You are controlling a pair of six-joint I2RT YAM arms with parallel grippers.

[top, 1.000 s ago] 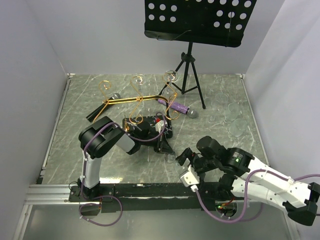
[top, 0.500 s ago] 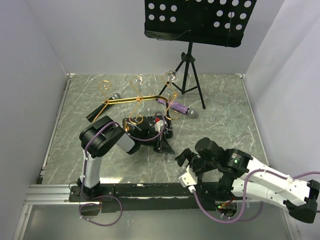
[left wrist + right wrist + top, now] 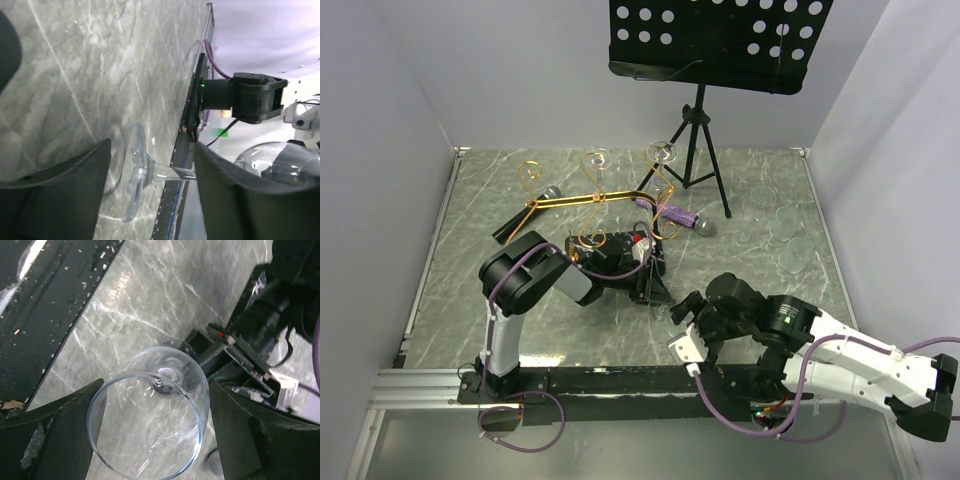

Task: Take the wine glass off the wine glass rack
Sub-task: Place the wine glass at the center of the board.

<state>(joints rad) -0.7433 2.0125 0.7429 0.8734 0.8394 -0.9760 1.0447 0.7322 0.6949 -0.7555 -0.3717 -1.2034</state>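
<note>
Right gripper (image 3: pixel 156 387) is spread wide, one finger on each side of the wine glass (image 3: pixel 150 435) bowl. Can't tell if they press on it. The glass points foot-first away from these fingers, toward the left gripper (image 3: pixel 150 150). Left fingers are apart, with the foot between them and clear of both, gripping nothing. The glass is off the wine glass rack (image 3: pixel 592 205), which stands just beyond the left fingers on the table (image 3: pixel 760 200). Music stand (image 3: pixel 705 140) is farther back.
</note>
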